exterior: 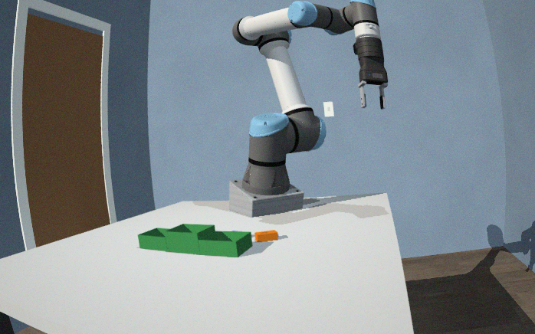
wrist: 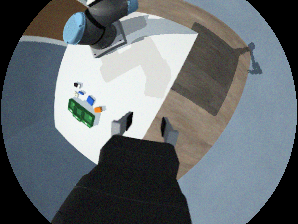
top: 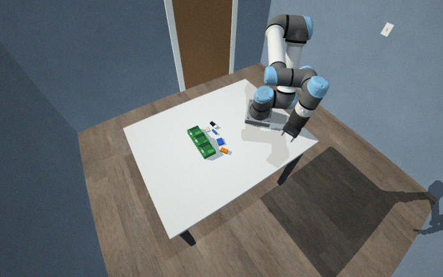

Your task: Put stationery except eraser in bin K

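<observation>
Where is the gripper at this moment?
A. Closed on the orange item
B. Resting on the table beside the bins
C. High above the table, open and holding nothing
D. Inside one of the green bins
C: the gripper hangs high over the table with fingers apart and nothing between them, far from the green bins.

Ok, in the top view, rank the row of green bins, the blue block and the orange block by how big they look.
1. Row of green bins, clearly largest.
2. Blue block and orange block: they look about alike, too small to rank.
</observation>
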`<state>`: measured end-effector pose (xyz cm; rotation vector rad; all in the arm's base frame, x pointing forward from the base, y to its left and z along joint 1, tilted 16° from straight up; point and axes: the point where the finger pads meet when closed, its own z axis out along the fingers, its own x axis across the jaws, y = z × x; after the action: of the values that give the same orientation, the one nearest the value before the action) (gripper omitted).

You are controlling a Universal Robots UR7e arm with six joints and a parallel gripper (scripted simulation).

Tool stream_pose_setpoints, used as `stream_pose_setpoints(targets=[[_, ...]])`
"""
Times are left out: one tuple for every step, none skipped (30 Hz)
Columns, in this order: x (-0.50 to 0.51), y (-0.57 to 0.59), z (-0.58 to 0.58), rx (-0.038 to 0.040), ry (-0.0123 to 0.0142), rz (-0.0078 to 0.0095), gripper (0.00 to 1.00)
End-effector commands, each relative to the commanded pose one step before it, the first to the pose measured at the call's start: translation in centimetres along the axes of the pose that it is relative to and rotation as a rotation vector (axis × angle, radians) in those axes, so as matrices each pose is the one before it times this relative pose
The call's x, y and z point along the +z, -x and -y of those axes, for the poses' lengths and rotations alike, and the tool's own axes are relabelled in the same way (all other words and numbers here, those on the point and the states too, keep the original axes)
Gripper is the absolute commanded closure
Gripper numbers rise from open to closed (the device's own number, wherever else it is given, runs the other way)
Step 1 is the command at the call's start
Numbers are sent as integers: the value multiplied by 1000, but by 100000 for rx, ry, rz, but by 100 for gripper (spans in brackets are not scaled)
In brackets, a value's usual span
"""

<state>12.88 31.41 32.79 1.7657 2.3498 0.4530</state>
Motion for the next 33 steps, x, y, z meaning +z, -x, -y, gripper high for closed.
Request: stream_pose_setpoints(targets=[[-40, -12, -28, 12, 109, -75, 0], [0, 0, 0, 0, 0, 0, 0], [0, 0, 0, 0, 0, 0, 0], [0, 0, 0, 0, 0, 0, 0], [0, 0, 0, 0, 0, 0, 0], [0, 0, 0, 0, 0, 0, 0], [0, 0, 0, 0, 0, 0, 0], [0, 0, 0, 0, 0, 0, 0], [0, 0, 0, 0, 0, 0, 0], [0, 0, 0, 0, 0, 0, 0], [0, 0, 0, 0, 0, 0, 0], [0, 0, 0, 0, 0, 0, 0], [0, 0, 0, 0, 0, 0, 0], [0, 0, 0, 0, 0, 0, 0], [0, 0, 0, 0, 0, 0, 0], [0, 0, 0, 0, 0, 0, 0], [0, 0, 0, 0, 0, 0, 0], [827, -63, 75, 0, 0, 0, 69], [827, -63, 75, 0, 0, 0, 69], [827, -63, 75, 0, 0, 0, 69], [827, -62, 75, 0, 0, 0, 69], [827, -62, 75, 0, 0, 0, 69], [827, -62, 75, 0, 0, 0, 69], [827, -63, 75, 0, 0, 0, 69], [827, -63, 75, 0, 0, 0, 69], [834, -69, 71, 0, 1, 0, 69], [828, -63, 75, 0, 0, 0, 69], [333, -20, 34, 0, -1, 0, 69], [1, -2, -1, 0, 0, 0, 69], [1, -2, -1, 0, 0, 0, 69], [1, -1, -1, 0, 0, 0, 69], [1, -1, 0, 0, 0, 0, 69], [0, 0, 0, 0, 0, 0, 69]])
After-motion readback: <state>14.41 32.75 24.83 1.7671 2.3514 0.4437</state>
